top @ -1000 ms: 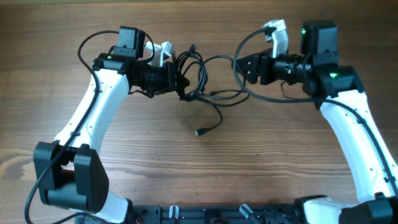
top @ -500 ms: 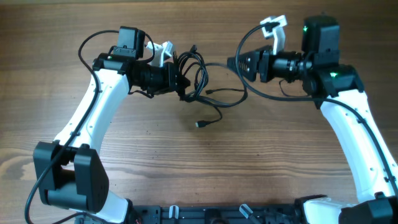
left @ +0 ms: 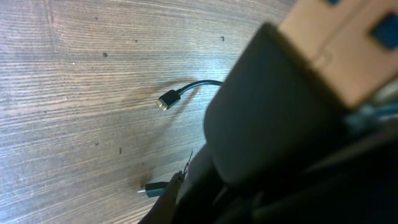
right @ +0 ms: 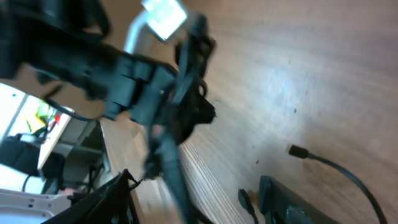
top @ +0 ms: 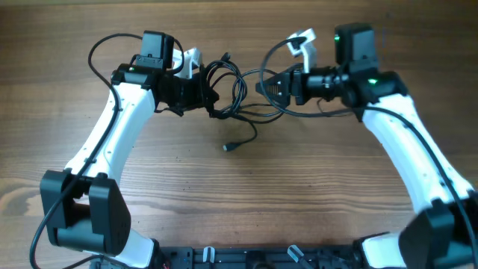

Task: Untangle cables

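One cable tangle (top: 224,78), two end effectors (top: 212,101) (top: 262,86)

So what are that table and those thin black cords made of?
The table looks like wood or a wood-look laminate, matte, with visible grain lines. The cables are probably rubber or plastic sheathed, black, bending in loose loops. One plug has a metallic-looking tip.

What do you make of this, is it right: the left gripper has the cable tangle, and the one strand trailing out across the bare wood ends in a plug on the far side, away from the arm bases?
Not quite. The left gripper does have the cable tangle, but the trailing strand's plug end lies on the near side, toward the arm bases. The overhead view shows it.
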`<state>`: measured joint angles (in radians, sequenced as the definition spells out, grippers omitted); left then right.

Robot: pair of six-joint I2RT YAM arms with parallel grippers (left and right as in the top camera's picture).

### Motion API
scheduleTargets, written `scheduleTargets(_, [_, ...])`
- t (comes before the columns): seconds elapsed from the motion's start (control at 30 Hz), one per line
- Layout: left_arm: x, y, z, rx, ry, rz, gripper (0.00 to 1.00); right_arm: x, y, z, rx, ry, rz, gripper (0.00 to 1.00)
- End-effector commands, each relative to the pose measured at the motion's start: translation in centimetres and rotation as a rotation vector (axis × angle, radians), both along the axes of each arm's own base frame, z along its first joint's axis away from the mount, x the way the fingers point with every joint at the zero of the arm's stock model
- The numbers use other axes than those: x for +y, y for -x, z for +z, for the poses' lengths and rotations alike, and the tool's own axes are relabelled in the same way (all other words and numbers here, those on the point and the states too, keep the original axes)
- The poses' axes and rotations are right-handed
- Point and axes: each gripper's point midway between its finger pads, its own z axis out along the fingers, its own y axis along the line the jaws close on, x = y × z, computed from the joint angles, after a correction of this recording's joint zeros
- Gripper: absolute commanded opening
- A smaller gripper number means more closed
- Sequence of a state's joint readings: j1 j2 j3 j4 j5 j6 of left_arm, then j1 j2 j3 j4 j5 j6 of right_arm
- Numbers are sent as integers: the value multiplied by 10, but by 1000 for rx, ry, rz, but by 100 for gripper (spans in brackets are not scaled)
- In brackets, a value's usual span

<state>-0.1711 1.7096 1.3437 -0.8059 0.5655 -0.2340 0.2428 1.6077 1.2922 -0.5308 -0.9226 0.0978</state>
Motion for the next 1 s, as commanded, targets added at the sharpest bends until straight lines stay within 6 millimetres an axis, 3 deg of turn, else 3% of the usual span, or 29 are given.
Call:
scheduleTargets(0.0, [1, -1, 2, -6, -9, 11, 4, 4, -6, -7, 3, 4, 8, 43])
scheduleTargets(0.1, [19, -8, -7, -1, -106, 96, 4, -4, -18, 7, 39, -44, -75, 9])
scheduleTargets(0.13, [36, -13, -14, 21, -187, 203, 4, -16, -27, 19, 58, -78, -141, 5])
scheduleTargets(0.23, [68, -13, -24, 73, -319, 405, 4, -55, -50, 38, 92, -122, -330, 4])
scheduleTargets(0.27, [80, -12, -27, 90, -368, 482, 4, -88, -65, 38, 130, -111, -497, 5])
scheduleTargets(0.3, [84, -11, -27, 98, -381, 511, 4, -108, -71, 35, 167, -102, -593, 4])
scheduleTargets(0.33, [85, -11, -27, 98, -384, 515, 4, -120, -72, 31, 191, -94, -641, 4])
scheduleTargets(0.43, [85, -11, -27, 106, -376, 536, 4, -129, -60, 5, 298, -8, -700, 4])
scheduleTargets(0.5, [78, -14, -26, 111, -333, 542, 4, -121, -41, -12, 329, 80, -644, 7])
scheduleTargets(0.57, [62, -16, -22, 114, -250, 492, 4, -122, -33, -22, 349, 136, -641, 21])
scheduleTargets(0.63, [28, -19, -8, 74, -92, 325, 4, -123, -30, -26, 328, 170, -619, 48])
scheduleTargets(0.7, [0, -16, 8, 37, 51, 171, 4, -111, -27, -16, 252, 140, -500, 58])
scheduleTargets(0.83, [-13, -11, 17, 57, 134, 129, 4, -76, -17, 11, 166, 37, -310, 64])
scheduleTargets(0.97, [-2, -16, 10, 223, 148, 407, 4, -20, -1, 20, 159, 29, -222, 60])
